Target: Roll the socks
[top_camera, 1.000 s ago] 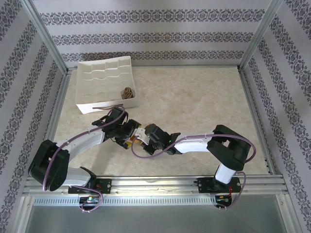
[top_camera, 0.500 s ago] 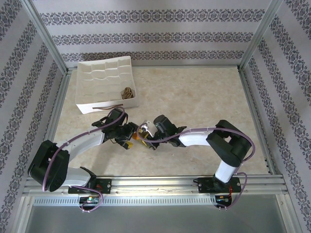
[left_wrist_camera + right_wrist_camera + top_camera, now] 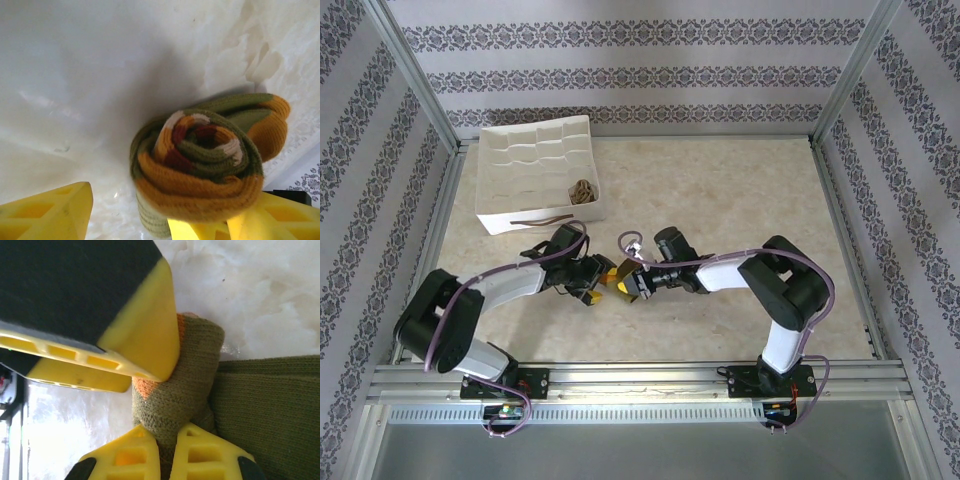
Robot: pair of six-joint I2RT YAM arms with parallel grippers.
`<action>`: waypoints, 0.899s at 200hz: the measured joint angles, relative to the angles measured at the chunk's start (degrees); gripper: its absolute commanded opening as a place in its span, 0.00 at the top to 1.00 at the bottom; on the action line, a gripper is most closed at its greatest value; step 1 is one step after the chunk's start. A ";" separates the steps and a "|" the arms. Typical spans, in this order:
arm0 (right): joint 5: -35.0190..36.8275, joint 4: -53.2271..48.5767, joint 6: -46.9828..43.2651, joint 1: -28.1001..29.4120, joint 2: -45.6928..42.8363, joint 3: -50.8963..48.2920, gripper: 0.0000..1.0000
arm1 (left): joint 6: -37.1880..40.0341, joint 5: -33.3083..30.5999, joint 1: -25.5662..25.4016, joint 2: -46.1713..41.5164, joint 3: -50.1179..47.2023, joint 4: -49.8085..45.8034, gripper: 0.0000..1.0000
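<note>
The olive sock (image 3: 197,165) lies on the surface as a tight coil, with its striped cuff at the core and an orange band round the outside. It sits near the middle, between the two grippers. The left gripper (image 3: 592,283) stands spread around the coil, one finger touching it, and has narrowed over the last second. The right gripper (image 3: 636,284) is pressed together on a fold of the sock's loose end. Its arm reaches in from the right. The rolling looks unfinished, and the left gripper seems to be taking hold. At the far left, the white divided tray (image 3: 510,215) holds the rolled argyle sock (image 3: 583,190) in its near right compartment.
</note>
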 measured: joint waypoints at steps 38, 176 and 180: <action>-5.95 0.79 2.69 -3.80 1.55 -0.31 1.00 | 1.73 1.40 -0.37 5.70 2.12 4.02 0.38; -3.39 -16.79 -9.25 2.86 2.69 9.99 0.78 | 1.51 -5.90 -3.26 -3.87 -2.91 -1.90 1.00; -2.51 -17.31 -10.29 3.87 2.67 10.43 0.75 | 1.20 -6.36 -3.37 -5.03 -3.54 -2.71 1.00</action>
